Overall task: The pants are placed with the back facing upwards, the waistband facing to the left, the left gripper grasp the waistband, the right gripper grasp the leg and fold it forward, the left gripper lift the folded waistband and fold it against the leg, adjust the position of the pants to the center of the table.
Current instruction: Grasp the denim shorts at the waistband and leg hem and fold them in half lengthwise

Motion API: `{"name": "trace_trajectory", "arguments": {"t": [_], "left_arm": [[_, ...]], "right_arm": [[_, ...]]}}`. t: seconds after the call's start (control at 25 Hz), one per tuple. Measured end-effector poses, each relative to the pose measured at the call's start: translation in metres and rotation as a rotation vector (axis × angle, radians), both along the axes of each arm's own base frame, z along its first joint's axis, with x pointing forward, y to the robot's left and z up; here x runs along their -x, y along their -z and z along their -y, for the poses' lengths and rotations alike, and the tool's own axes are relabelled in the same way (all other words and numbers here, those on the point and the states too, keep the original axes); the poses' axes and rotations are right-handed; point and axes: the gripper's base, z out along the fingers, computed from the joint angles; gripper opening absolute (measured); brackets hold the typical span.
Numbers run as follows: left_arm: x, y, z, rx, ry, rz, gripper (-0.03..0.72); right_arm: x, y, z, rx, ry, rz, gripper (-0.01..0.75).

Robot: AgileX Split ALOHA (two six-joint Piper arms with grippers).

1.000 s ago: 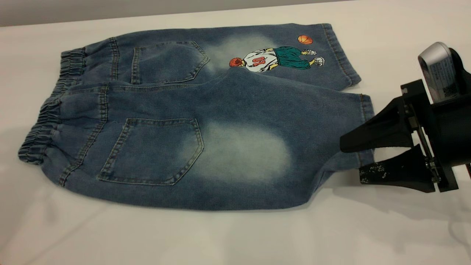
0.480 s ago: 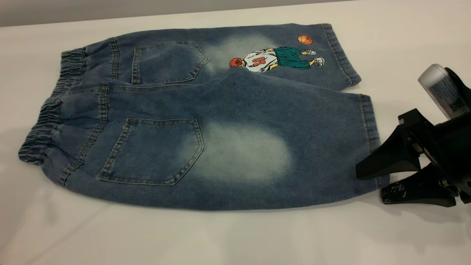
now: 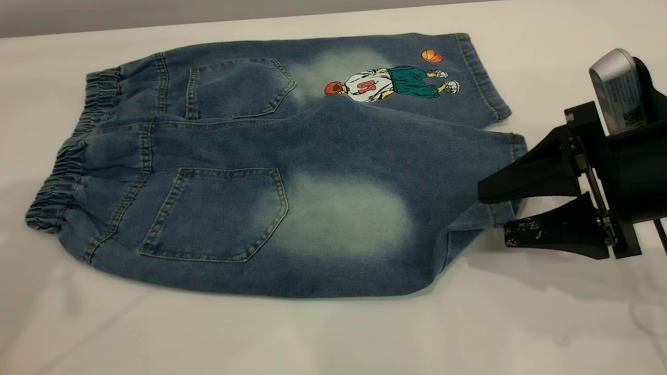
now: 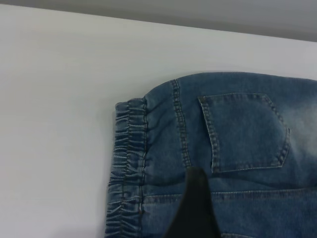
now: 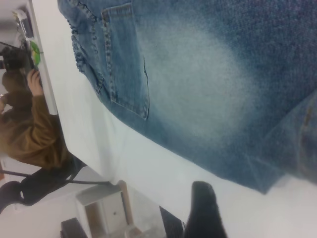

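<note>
The blue denim pants (image 3: 292, 156) lie back-up on the white table (image 3: 333, 338), with the ruffled waistband (image 3: 62, 166) at the left. My right gripper (image 3: 495, 214) is at the far right and part open around the hem of the near leg (image 3: 365, 208). That hem corner is drawn up off the table between the two black fingers (image 3: 526, 179). The printed leg (image 3: 391, 80) lies flat behind. In the left wrist view a dark part of my left gripper (image 4: 195, 208) hovers over the denim just inside the waistband (image 4: 130, 163). It is out of the exterior view.
In the right wrist view a person in a brown sleeve (image 5: 29, 129) sits past the table's edge, near a dark chair (image 5: 44, 181) and a pale box (image 5: 101, 208). Bare table surrounds the pants on the near and right sides.
Half a second ago the right gripper sat lower and farther right, with the near leg lying flat. It has since risen and shifted left, and the hem corner has come up with it.
</note>
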Motion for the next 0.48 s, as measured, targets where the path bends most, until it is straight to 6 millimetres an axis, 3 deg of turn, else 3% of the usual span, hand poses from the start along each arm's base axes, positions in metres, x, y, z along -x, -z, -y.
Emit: {"name": "trace_trajectory", "arguments": {"t": [0.2, 0.48], "left_arm": [[0.0, 0.0, 0.0, 0.0, 0.0, 0.0, 0.539], [0.0, 0.0, 0.0, 0.0, 0.0, 0.0, 0.539]], "right_arm": [[0.001, 0.0079, 0.005, 0.101, 0.002, -0.022, 0.433], [0.0006, 0.0032, 0.0019, 0.041, -0.003, -0.009, 0.433]]}}
